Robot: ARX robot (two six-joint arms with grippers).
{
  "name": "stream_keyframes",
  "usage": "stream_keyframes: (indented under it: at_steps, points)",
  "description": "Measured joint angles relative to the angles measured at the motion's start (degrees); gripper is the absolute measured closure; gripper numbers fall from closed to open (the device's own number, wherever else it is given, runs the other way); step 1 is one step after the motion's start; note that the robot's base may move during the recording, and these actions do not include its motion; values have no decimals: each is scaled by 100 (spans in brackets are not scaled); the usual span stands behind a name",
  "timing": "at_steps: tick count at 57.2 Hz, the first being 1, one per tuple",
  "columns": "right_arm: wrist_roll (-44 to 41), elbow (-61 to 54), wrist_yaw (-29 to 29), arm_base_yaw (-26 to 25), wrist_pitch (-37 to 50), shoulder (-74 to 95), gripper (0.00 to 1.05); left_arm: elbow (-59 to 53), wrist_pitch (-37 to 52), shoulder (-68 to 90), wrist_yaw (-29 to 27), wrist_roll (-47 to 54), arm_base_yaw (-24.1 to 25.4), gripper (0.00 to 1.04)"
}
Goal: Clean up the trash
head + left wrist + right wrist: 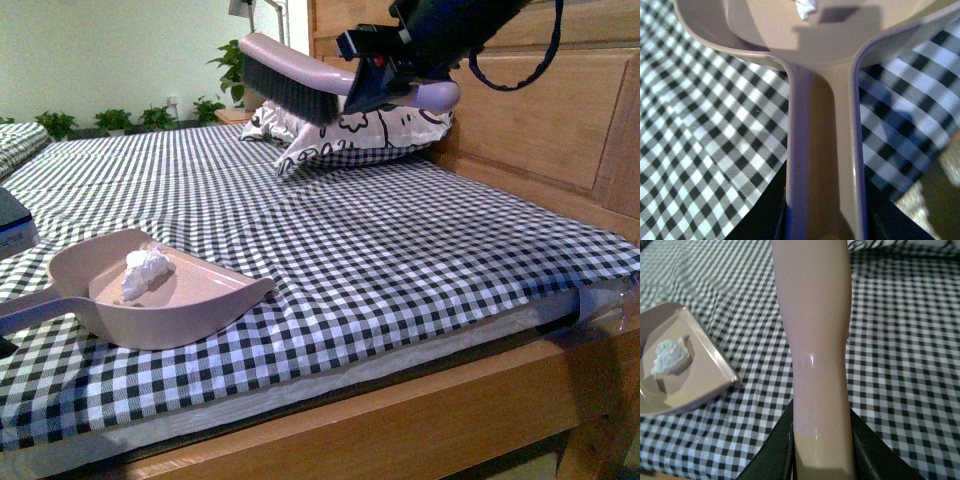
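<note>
Already trash (pixel 143 270) inside pink dustpan (pixel 205 305)

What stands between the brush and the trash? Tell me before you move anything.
Nothing visible. The trash already lies inside the dustpan, open from above. The brush, held in the right claw, hangs high near the pillow, with only bare checkered sheet between.

A pale pink plastic dustpan (pixel 160 300) held a crumpled white paper wad (pixel 143 270) in its scoop. Under the dustpan lay a black-and-white gingham bedsheet (pixel 400 240). A pink-handled brush with dark grey bristles (pixel 300 85) showed above it. Behind the brush sat a white pillow with black cartoon prints (pixel 350 138) and a honey-brown wooden headboard (pixel 560 120).
</note>
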Motion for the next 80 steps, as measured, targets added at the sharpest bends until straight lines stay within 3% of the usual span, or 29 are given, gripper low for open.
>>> stream_keyframes:
  at_steps: [7, 14, 26, 40, 59, 71, 80]
  points:
    - [544, -964, 87, -389, 605, -1049, 84, -195, 927, -229, -409, -1259, 162, 78]
    - [691, -1838, -4, -715, 979, -2087, 84, -345, 1539, -693, -870, -1910, 321, 78]
    - [828, -3040, -411, -1034, 1410, -3467, 84, -837, 2363, -1729, -1364, -2223, 289, 78]
    - [1099, -3895, -400, -1364, 1812, -4682, 84, -1731, 2304, -3484, -1869, -2500, -264, 78]
    - [1965, -4548, 68, -1130, 2028, -5829, 84, -3084, 2059, -5606, -3421, -2566, -1840, 78]
    - [1998, -4822, 542, -942, 2028, -6299, 84, -3530, 1958, -6391, -3821, -2546, -2000, 78]
    - [1714, -5012, 1152, -726, 2072, -6509, 84, -3665, 1934, -6612, -3816, -2614, -2006, 78]
